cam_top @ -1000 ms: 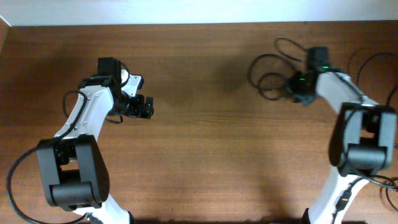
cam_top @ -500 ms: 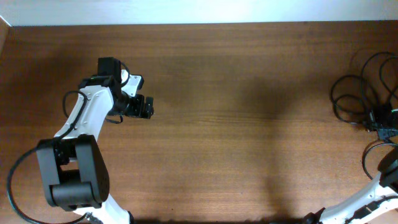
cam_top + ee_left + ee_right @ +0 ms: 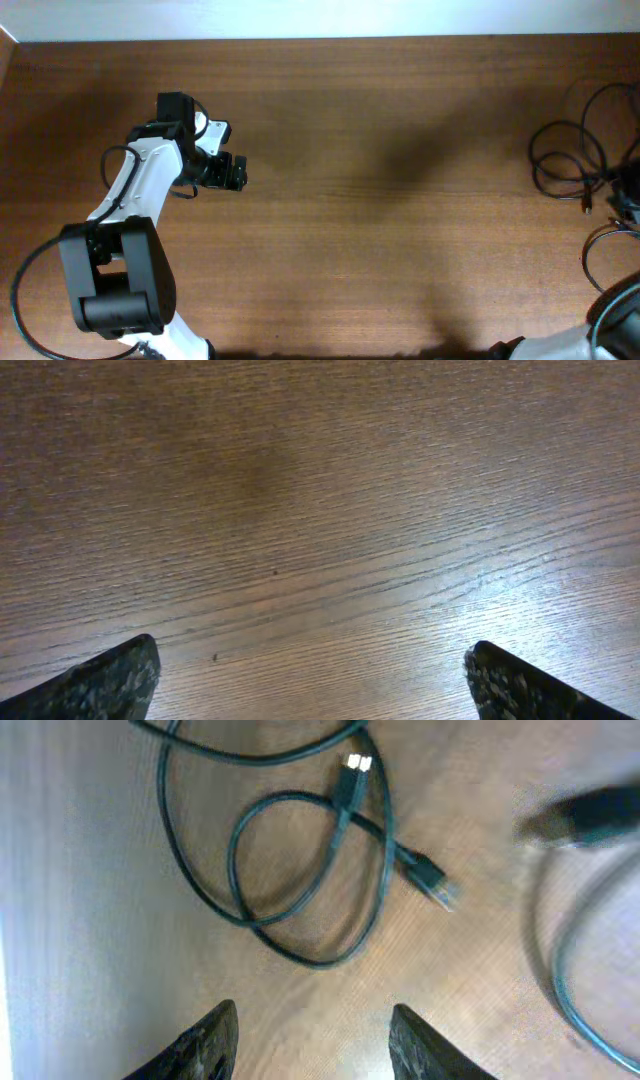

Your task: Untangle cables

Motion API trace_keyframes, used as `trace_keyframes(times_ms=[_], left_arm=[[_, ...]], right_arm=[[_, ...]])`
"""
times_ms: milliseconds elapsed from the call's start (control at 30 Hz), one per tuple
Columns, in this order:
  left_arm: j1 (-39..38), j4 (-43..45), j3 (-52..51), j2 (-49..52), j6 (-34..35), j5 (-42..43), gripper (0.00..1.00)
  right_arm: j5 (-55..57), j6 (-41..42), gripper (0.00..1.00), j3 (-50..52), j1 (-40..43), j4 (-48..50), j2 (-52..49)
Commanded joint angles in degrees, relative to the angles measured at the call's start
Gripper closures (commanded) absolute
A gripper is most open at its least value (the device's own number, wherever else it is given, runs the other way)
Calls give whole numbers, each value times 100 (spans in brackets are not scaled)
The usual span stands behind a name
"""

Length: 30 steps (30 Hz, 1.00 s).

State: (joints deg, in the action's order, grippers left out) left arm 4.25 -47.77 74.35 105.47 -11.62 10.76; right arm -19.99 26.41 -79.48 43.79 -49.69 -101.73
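Note:
The cables [image 3: 566, 158] lie as loose thin black loops at the table's far right edge. In the right wrist view one coiled cable [image 3: 300, 870] lies flat on the wood, with a plug end [image 3: 352, 772] at the top and another plug [image 3: 436, 886] to the right. My right gripper [image 3: 320, 1045] is open and empty, just short of that coil; in the overhead view it barely shows at the right edge [image 3: 626, 196]. My left gripper [image 3: 233, 172] is open and empty over bare wood [image 3: 310, 685], far from the cables.
A blurred dark cord [image 3: 580, 820] and a thin loop [image 3: 560, 980] cross the right side of the right wrist view. The wooden table [image 3: 380, 220] meets a white wall at the back. The left arm's base [image 3: 224, 357] stands at the front left.
My right arm swung from the back middle-right to the far right edge, carrying the cable bundle there. The cables now lie at the right edge and the gripper is off them. The left arm has not moved.

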Motion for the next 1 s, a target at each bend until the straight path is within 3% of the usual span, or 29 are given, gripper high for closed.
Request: trace_keyframes(times_ms=[0,300,433,633,967], left_arm=[[4,-4,-15,55,-111,85,1],[4,-4,-15,55,-111,85,1],[4,-4,-15,55,-111,85,1],[4,-4,-15,55,-111,83,1],[4,-4,-15,55,-111,85,1]], right_arm=[[835,170,52,17,-26,-249,905],[931,138,52,17,-28,-809,3609],[885,-444,47,17,-37,-1108,4286],[-560,-1749,40,17,-37,-1899,4586],[-1786,-3381,30,17,-39,-2946,4815]])
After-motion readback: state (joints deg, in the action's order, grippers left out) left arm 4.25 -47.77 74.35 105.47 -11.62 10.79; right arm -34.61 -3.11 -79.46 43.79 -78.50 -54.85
